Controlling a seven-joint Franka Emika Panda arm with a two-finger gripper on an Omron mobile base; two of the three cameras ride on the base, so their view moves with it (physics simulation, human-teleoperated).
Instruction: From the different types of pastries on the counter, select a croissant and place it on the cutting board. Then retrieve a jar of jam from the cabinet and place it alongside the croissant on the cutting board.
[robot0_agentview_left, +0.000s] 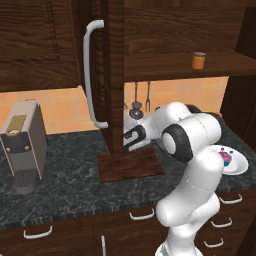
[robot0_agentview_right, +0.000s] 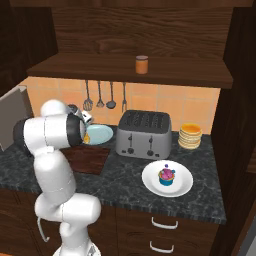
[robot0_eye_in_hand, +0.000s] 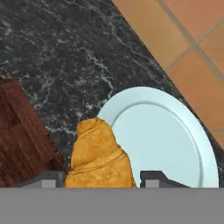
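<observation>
Golden croissant (robot0_eye_in_hand: 99, 156) sits clamped in the pincer (robot0_eye_in_hand: 101, 180) beside a pale blue plate (robot0_eye_in_hand: 166, 131); cupcake (robot0_agentview_right: 166, 176) on white plate (robot0_agentview_right: 150, 182).

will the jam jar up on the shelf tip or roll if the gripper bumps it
The jam jar stands upright and looks squat, so a low nudge would probably slide it rather than tip it. Its round sides suggest it would roll if knocked over. It stands alone on the cabinet shelf, with nothing nearby to stop it.

The counter (robot0_agentview_right: 120, 182) carries cutting board (robot0_agentview_left: 130, 165), toaster (robot0_agentview_right: 144, 134), 2 plates.
</observation>
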